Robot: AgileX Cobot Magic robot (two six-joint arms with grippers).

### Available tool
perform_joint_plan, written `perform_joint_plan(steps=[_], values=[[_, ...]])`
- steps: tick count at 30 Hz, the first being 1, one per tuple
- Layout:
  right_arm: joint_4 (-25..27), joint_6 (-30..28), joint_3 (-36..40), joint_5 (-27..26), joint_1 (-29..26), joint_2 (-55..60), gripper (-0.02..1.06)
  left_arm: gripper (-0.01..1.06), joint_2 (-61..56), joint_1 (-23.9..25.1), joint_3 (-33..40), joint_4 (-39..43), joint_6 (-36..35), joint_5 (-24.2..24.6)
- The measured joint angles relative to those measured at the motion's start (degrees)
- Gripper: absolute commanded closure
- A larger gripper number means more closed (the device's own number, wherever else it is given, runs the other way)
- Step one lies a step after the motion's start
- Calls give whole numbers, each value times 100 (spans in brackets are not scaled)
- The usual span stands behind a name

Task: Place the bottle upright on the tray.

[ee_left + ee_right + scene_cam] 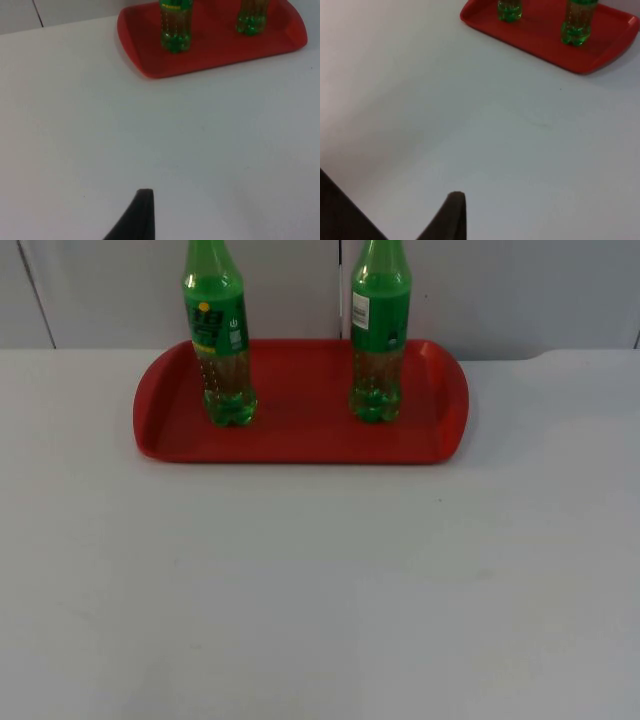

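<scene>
Left gripper (142, 215): hovering over bare white table (320, 590), at about 7 o'clock from the tray and well apart from it, holding nothing; spread or pressed together, cannot tell. Red oval plastic tray (300, 440) lying flat at 12 o'clock on the table, far rim near the grey partition wall (500, 290). Left green soda bottle (222, 340) standing upright on the tray floor toward its 9 o'clock end, base fully inside the rim, green label with a yellow dot and white marks facing the top camera, lower body see-through. Same bottle noted upright from the left wrist (175, 30) and from the right wrist (510, 10), with red tray floor around its base (215, 50). Right green soda bottle (378, 335) standing upright toward the tray's 3 o'clock end, base likewise inside the rim, white panel on its green label; confirmed from the left wrist (251, 20) and from the right wrist (576, 25). Bottles apart from each other, bare tray floor between them (540, 30). Caps cut off by the picture edge. Right gripper (451, 215): hovering over bare table at about 5 o'clock from the tray, well apart from it, holding nothing; spread or pressed together, cannot tell.
</scene>
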Motion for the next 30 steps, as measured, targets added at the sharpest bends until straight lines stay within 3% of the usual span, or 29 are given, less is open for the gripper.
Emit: perform_joint_plan(steps=[12, 21, 30], values=[[24, 0, 0, 0, 0, 0, -1, 0, 0, 0, 0, 0, 0, 0], [28, 0, 0, 0, 0, 0, -1, 0, 0, 715, 0, 0, -11, 0], [28, 0, 0, 0, 0, 0, -1, 0, 0, 959, 0, 0, -11, 0]])
